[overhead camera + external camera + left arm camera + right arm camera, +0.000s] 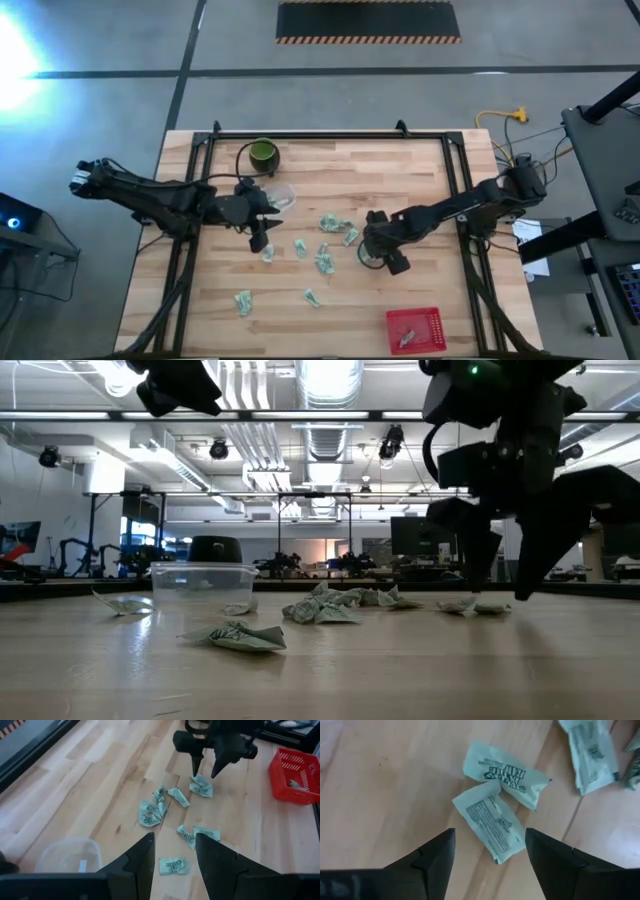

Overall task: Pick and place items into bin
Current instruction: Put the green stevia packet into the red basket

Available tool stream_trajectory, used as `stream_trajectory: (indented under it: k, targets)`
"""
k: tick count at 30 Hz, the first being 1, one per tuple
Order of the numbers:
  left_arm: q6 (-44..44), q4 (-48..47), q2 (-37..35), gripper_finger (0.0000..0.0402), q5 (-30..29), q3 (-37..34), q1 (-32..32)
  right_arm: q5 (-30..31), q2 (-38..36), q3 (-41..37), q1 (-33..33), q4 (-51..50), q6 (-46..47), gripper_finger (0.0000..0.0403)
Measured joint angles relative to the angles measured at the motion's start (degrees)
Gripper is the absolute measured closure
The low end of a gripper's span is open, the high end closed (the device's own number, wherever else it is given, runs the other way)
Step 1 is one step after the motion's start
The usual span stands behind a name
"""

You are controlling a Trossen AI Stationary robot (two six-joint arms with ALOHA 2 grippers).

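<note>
Right gripper (490,855) jaws apart over two touching packets (495,827); left gripper (172,852) apparently apart, beside clear tub (67,857).

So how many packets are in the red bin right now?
1: a single packet lies in the red bin, which sits at the table's edge on the right arm's side. Another could be hidden against the bin's wall.

Four views: overhead, table-level, two wrist cams.
You get the packets (325,248) from straight above; right wrist sits close over two packets (496,827), left wrist farther back.
</note>
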Motion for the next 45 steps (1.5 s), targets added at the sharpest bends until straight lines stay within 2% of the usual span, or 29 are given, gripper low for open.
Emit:
stream_trajectory:
  k: [7, 17, 22, 36, 39, 45]
  targets:
    - [0.04, 1.33, 0.13, 0.0276, -0.02, -0.10, 0.00, 0.06, 2.44, 0.02, 0.00, 0.35, 3.44, 0.0160]
    - [0.05, 2.89, 0.24, 0.0276, -0.02, -1.11, 0.00, 1.16, 2.69, 0.04, 0.09, 1.22, 8.11, 0.0188]
    - [0.06, 3.01, 0.25, 0.0276, -0.02, -1.76, 0.00, 1.35, 2.75, 0.04, 0.11, 1.55, 8.44, 0.0226]
    - [0.36, 3.17, 0.24, 0.0276, -0.04, -1.77, 0.02, 2.11, 2.01, 0.00, 0.01, 1.37, 14.33, 0.0376]
    - [0.56, 3.17, 0.24, 0.0276, -0.03, -1.77, 0.02, 2.12, 0.75, 0.00, 0.04, 1.31, 15.84, 0.0391]
    - [0.60, 3.21, 0.24, 0.0276, -0.03, -1.77, 0.02, 1.73, -4.53, 0.00, 0.08, -1.69, 19.28, 0.0394]
